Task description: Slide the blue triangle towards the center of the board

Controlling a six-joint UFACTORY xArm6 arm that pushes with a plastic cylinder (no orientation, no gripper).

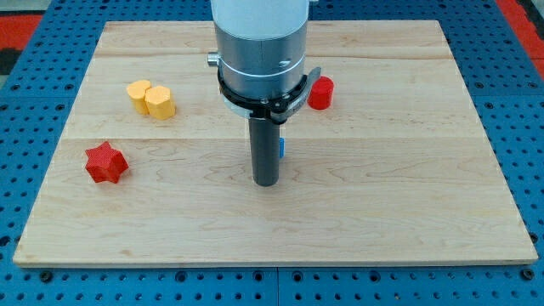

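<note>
A pale wooden board (408, 187) is seen lying on a blue perforated base (527, 127), with a patch of red at the view's upper corners. The arm's pale housing and grey collar (259, 64) come down from the view's top near the board's middle, ending in a dark rod. The rod is a bare pusher with no fingers to open or close. My tip (266, 182) is set on the board near its centre.

Only a thin blue sliver (280, 148) is visible at the rod's right edge, partway up the rod; it is probably the blue triangle, though its shape cannot be made out behind the rod. It appears to lie just behind the rod, touching or very near it.

A red cylinder (320, 93) is noted toward the view's upper right of the rod, partly covered by the collar. Two yellow blocks (151, 99) sit touching each other at the view's left. A red star (105, 162) lies below them, near the board's left edge.
</note>
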